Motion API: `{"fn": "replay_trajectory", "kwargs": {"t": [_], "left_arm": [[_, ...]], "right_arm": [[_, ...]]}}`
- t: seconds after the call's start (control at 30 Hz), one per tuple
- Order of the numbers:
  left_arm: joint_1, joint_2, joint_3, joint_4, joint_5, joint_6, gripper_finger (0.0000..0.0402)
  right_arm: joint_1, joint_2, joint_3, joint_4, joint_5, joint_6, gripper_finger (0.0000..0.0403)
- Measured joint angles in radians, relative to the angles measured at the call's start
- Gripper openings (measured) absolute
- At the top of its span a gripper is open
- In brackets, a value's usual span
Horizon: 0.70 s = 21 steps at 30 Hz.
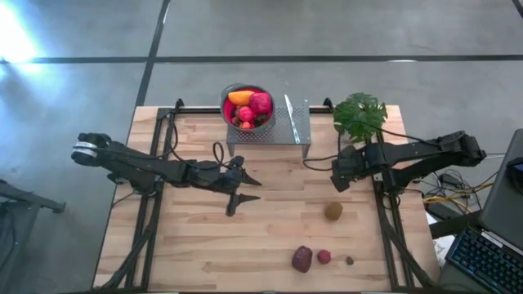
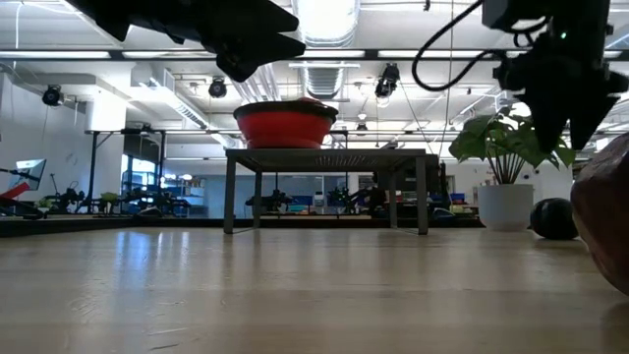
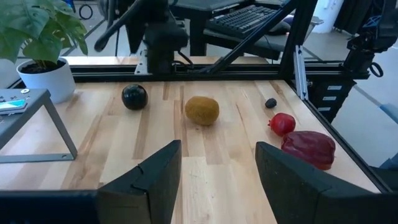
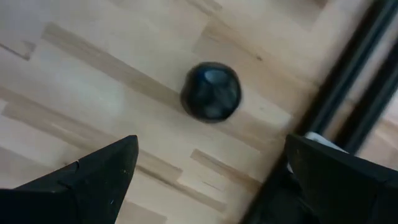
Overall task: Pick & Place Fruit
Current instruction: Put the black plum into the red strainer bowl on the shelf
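the pale butcher-block wooden table (image 1: 204,253) sits on a grey concrete floor, and across it the low view opens into a big workshop hall with ceiling strip lights and dark stands. at the table's far edge a small perforated metal stand (image 1: 274,132) carries a red-lined round metal bowl (image 1: 248,106) holding red and orange toy fruits (image 1: 249,106), with a green leafy potted plant (image 1: 359,114) in a white pot beside it at the far right corner. the left gripper (image 1: 245,188) hovers over the middle of the table, its dark fingers (image 3: 158,180) parted about halfway and holding nothing. the right gripper (image 1: 337,175) hangs near the right edge, just in front of the plant, jaws spread wide and empty above a small dark round fruit (image 4: 211,91) lying on the wood. a brown-green kiwi (image 1: 333,211) lies alone right of centre. near the front edge lie a larger dark maroon fruit (image 1: 302,259), a small red berry (image 1: 324,256) just beside it, and a tiny dark berry (image 1: 349,261) a little farther right. the left half of the table is bare wood, with black frame rails along both sides.
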Motion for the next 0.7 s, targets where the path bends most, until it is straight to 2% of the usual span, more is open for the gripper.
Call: {"fn": "replay_trajectory", "kwargs": {"t": [0.2, 0.47, 0.7], "left_arm": [[0.000, 0.000, 0.000, 0.000, 0.000, -0.016, 0.0211], [0.000, 0.000, -0.002, 0.000, 0.000, -0.043, 0.0211], [0.000, 0.000, -0.002, 0.000, 0.000, -0.043, 0.0211]], "right_arm": [[-0.044, 0.003, -0.091, 0.149, -0.003, -0.003, 0.0400], [-0.126, 0.008, -0.148, 0.182, -0.003, -0.035, 0.0400], [-0.171, 0.007, -0.205, 0.280, -0.014, -0.072, 0.0400]]}}
